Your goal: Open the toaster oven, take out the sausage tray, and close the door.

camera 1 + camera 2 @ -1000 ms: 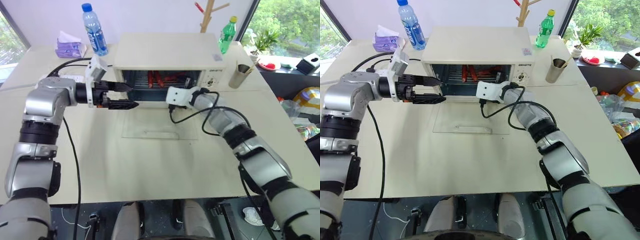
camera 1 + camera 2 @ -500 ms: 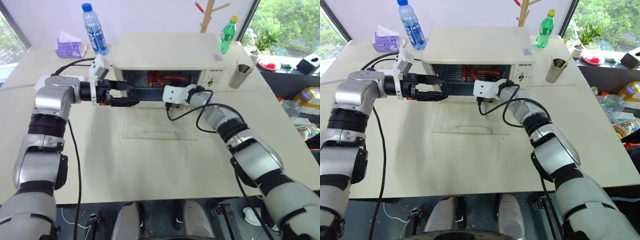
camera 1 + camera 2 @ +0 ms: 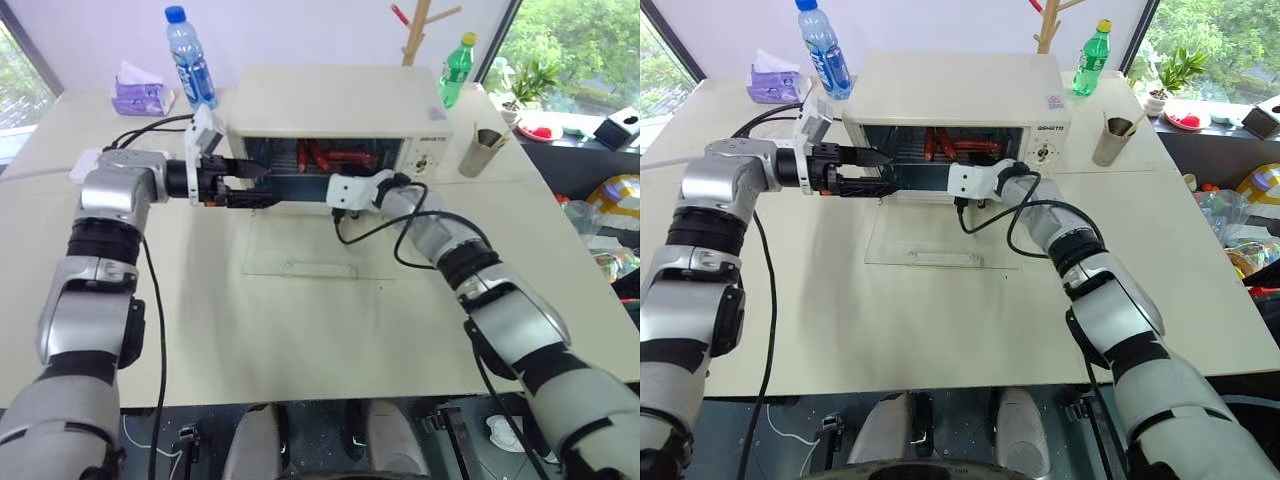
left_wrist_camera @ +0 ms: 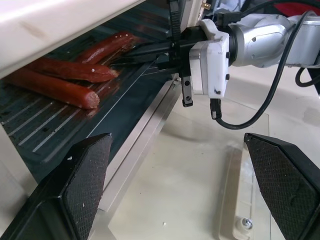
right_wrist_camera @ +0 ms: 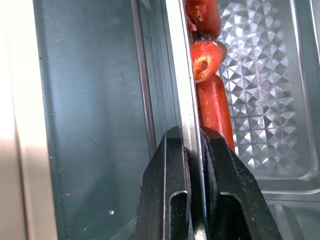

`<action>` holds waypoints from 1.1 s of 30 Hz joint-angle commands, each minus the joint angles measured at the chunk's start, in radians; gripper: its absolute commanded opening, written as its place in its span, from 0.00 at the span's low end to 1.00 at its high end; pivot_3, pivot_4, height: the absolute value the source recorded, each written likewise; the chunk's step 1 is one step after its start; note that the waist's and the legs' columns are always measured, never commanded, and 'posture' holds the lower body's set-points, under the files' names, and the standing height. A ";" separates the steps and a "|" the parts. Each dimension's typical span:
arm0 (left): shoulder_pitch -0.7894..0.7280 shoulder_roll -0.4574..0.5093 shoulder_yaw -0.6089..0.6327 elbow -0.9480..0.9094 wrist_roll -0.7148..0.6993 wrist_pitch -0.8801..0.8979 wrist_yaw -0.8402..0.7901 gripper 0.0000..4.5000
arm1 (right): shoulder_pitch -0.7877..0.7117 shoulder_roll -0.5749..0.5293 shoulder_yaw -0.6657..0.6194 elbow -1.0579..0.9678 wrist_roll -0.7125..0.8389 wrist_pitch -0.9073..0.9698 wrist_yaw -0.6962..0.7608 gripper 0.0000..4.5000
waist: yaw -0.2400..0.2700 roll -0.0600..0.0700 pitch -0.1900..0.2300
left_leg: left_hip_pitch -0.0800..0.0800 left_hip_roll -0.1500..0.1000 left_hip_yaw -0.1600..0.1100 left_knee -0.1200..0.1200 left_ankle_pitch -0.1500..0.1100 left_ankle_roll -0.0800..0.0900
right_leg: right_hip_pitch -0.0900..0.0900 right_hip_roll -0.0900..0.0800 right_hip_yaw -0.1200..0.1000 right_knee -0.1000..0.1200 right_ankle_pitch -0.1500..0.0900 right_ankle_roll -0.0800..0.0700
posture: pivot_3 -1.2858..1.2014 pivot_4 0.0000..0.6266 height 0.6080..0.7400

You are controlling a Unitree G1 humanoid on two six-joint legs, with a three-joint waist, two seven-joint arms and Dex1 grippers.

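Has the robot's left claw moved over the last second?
Yes. The left claw has moved toward the cream-white toaster oven; its black fingertips reach the open front, as they already did earlier.

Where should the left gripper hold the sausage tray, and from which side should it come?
Probably the front rim of the sausage tray, near its left end, approached level from the open oven front. The rim is a thin edge facing outward. The right gripper is already shut on it further right. The left gripper is open beside the opening, above the lowered door.

Sausage tray embossed shiny metal; door seemingly glass.
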 commanded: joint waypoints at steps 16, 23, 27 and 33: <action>-0.074 -0.002 0.035 0.104 0.040 -0.080 -0.010 1.00 | 0.397 -0.138 -0.076 -0.686 -0.030 0.097 0.142 0.00 | 0.010 -0.001 0.000 | 0.000 0.000 -0.001 0.001 -0.002 0.003 | 0.001 0.000 0.000 0.000 0.000 0.000 | 0.52 0.24 0.87; -0.077 0.003 0.038 0.116 0.044 -0.083 -0.015 1.00 | 0.504 -0.184 -0.124 -0.836 -0.028 0.094 0.150 0.00 | 0.011 -0.001 0.000 | 0.000 0.000 -0.001 0.001 -0.002 0.003 | 0.001 0.000 0.000 0.000 0.000 0.000 | 0.52 0.24 0.87; -0.079 0.008 0.037 0.121 0.046 -0.082 -0.021 1.00 | 0.556 -0.219 -0.143 -0.899 -0.023 0.073 0.160 0.00 | 0.011 -0.001 0.000 | 0.000 0.000 -0.002 0.001 -0.002 0.003 | 0.001 0.000 0.000 0.000 0.000 0.000 | 0.52 0.24 0.87; -0.063 0.028 0.044 0.098 0.039 -0.063 -0.040 1.00 | 0.613 -0.267 -0.166 -0.962 -0.029 0.022 0.160 0.00 | 0.007 -0.001 0.000 | 0.001 0.000 -0.001 0.001 -0.002 0.003 | 0.001 0.000 0.000 0.000 0.000 0.000 | 0.52 0.24 0.87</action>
